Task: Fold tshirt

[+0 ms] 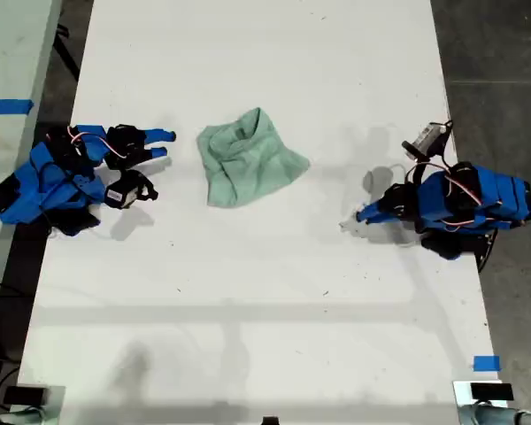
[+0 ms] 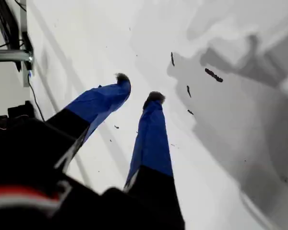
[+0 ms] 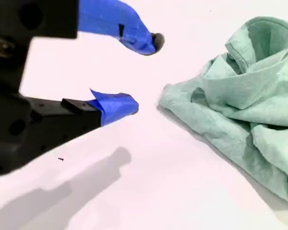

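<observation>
The tshirt (image 1: 248, 159) is a pale mint-green crumpled heap on the white table (image 1: 265, 301), a little above the middle of the exterior view. In the second wrist view the tshirt (image 3: 240, 96) lies just beyond my second gripper (image 3: 144, 72), which is open and holds nothing. That second gripper (image 1: 164, 144) sits at the exterior view's left, a short gap from the cloth. My first gripper (image 1: 350, 221) is at the exterior view's right, pointing toward the tshirt and well apart from it. The first gripper (image 2: 138, 88) is open over bare table.
Blue tape (image 1: 485, 363) marks the table near the exterior view's lower right corner. Another blue tape strip (image 1: 4, 106) lies on a neighbouring surface at that view's left. Dark floor (image 1: 496, 53) borders the table on the right.
</observation>
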Available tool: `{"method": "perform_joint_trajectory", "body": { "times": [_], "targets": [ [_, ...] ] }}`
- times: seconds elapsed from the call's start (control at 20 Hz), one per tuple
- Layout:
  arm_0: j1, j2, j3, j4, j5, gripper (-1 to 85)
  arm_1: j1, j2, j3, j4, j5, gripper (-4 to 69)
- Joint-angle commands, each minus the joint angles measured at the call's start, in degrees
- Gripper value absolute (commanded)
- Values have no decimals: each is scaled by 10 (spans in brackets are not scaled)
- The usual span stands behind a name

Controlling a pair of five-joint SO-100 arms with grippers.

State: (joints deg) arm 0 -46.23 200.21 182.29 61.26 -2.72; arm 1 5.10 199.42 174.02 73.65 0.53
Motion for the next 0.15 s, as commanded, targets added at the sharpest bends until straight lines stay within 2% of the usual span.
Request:
{"method": "perform_joint_trajectory", "body": {
  "times": [0.0,0.1],
  "targets": [
    [-3,61,2,1,3,175,-11,7,10,4,1,110],
    [-3,61,2,1,3,175,-2,7,10,4,-102,110]
  ]
}}
